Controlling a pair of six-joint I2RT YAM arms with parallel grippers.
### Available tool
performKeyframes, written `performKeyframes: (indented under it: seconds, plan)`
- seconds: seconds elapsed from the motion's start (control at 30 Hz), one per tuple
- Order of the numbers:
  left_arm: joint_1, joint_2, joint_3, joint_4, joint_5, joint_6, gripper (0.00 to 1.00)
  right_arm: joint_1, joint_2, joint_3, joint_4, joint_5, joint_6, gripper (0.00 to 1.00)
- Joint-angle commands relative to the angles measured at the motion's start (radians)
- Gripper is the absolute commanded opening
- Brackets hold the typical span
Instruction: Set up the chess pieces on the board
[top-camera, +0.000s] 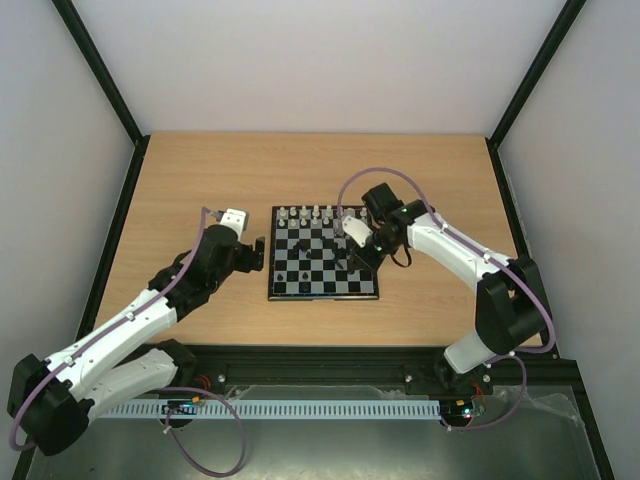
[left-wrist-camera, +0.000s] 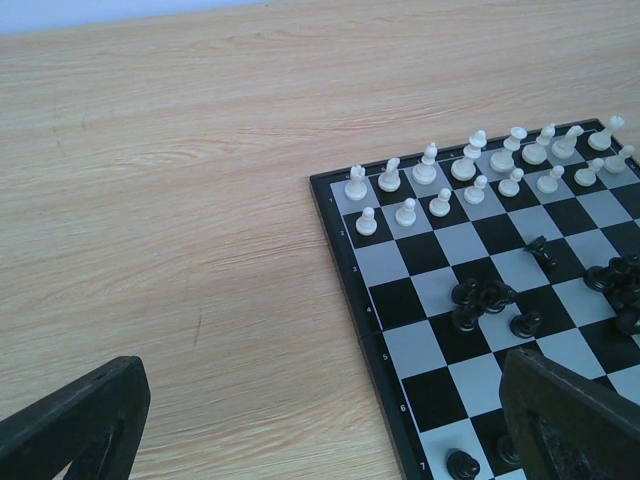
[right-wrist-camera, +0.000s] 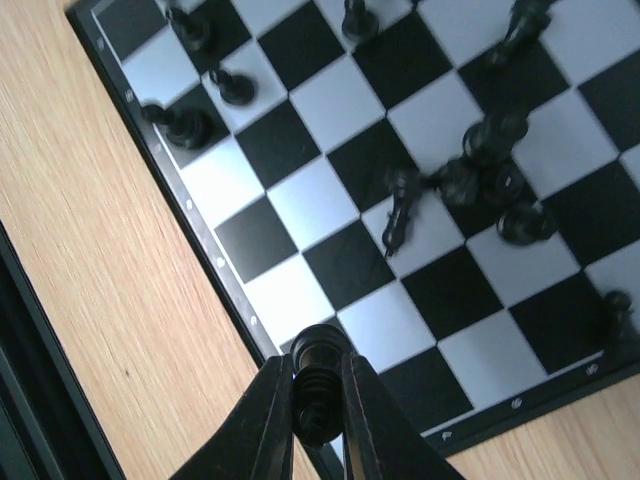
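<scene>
A small square chessboard with black and pale grey squares and a thin black rim (top-camera: 323, 296) lies in the middle of a light wooden table (top-camera: 200, 180). The tiny white chess pieces (left-wrist-camera: 463, 165) stand in two rows along its far edge. The tiny black chess pieces (right-wrist-camera: 490, 170) are scattered: several bunch together mid-board and a few stand near the board's near left corner. The right gripper (right-wrist-camera: 317, 385) is over the near right part of the board, close to the rim, its two dark fingers clamped on one black ridged chess piece (right-wrist-camera: 318, 345); whether that piece touches the board cannot be told. The left gripper (top-camera: 260, 254) hangs just beside the board's left edge, its fingers spread wide apart with nothing between them.
</scene>
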Motion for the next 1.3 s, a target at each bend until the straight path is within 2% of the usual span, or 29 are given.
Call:
performKeyframes:
  seconds: [0.0,0.47,1.03,1.27]
  plan:
    - [0.001,0.012,0.013,-0.016,-0.005,0.010,0.98,0.005,-0.041,-0.081,0.009,0.028,-0.043,0.11]
    - [0.001,0.033,0.016,-0.022,0.000,0.007,0.98,0.028,-0.066,-0.207,0.123,-0.010,0.021,0.12]
    - [0.000,0.056,0.020,-0.026,0.002,0.010,0.98,0.169,-0.055,-0.215,0.180,0.069,0.038,0.13]
    - [0.001,0.067,0.024,-0.029,0.006,0.011,0.98,0.212,-0.020,-0.173,0.183,0.054,0.043,0.13]
